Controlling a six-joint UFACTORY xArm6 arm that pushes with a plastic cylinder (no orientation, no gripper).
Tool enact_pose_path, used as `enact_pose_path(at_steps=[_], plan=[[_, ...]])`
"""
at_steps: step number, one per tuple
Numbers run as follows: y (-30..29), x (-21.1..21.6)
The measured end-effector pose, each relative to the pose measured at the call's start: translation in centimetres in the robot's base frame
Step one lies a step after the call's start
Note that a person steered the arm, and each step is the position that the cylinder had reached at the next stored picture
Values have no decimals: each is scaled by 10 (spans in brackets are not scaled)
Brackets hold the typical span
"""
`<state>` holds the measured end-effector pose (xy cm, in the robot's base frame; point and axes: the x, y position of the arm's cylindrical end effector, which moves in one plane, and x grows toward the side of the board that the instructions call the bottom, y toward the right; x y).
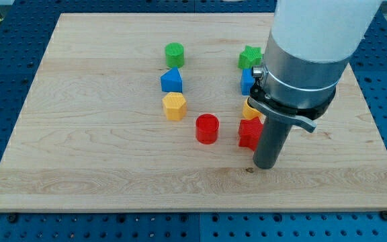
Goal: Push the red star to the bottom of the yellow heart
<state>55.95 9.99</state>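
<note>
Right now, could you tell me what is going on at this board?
I am a single arm pushing blocks with a rod. My tip rests on the wooden board, just to the view's right of the red star and about touching it. The yellow heart, partly hidden by my arm, sits directly above the star, so the star already lies at its bottom side. Also hidden in part are a blue block and a green block. At the view's left stand a green cylinder, a blue block, a yellow block and a red cylinder.
</note>
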Motion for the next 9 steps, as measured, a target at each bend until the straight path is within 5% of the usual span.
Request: enact_pose_path(at_steps=[7, 9], plan=[[-3, -18], [48, 17]])
